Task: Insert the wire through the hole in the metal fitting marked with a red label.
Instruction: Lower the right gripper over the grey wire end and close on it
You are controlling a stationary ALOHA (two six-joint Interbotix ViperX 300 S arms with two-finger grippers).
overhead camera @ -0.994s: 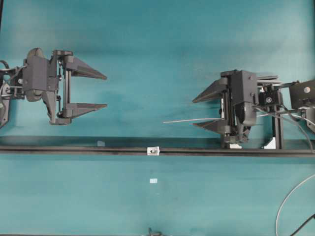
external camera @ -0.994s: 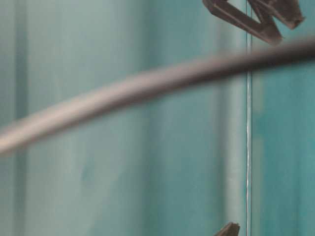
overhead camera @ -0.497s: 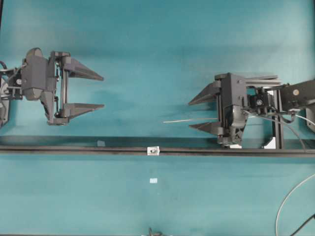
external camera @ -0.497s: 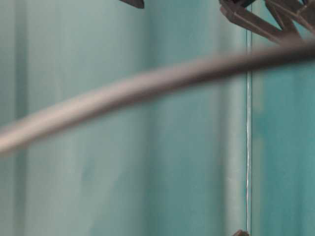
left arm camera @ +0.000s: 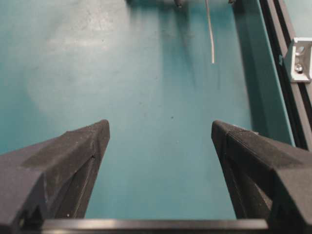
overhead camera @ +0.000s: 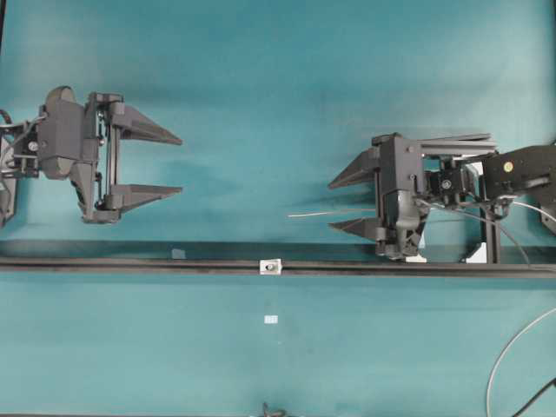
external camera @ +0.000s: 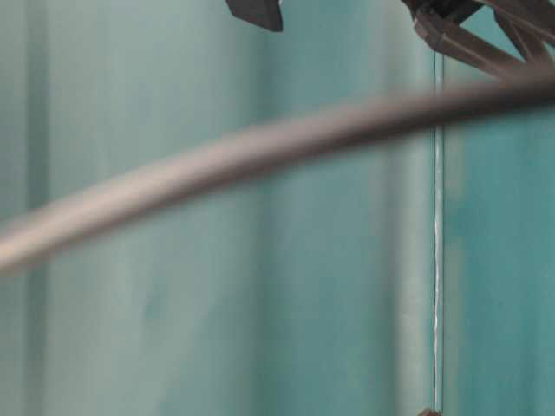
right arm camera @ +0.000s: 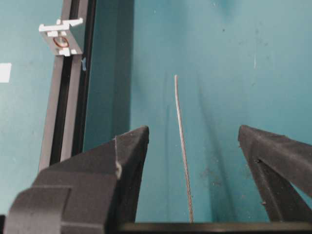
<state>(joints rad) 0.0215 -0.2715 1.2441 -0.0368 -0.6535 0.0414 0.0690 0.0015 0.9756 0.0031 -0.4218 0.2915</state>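
overhead, blurred table-level, two opposed wrist views

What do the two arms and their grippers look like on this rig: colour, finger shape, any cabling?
Both are matte black. The left gripper and right gripper each carry two long wedge-shaped fingers tapering to blunt tips, with a finely textured surface, sliding on a straight black crossbar. A blocky black housing sits behind each. Thin grey cables loop around the right arm's wrist. No coloured markings are visible.

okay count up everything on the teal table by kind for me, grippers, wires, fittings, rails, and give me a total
Grippers: 2, the left gripper and the right gripper, both open
Wires: 1, the wire
Metal fittings: 1, the metal fitting
Black rails: 1, the rail
Total: 5
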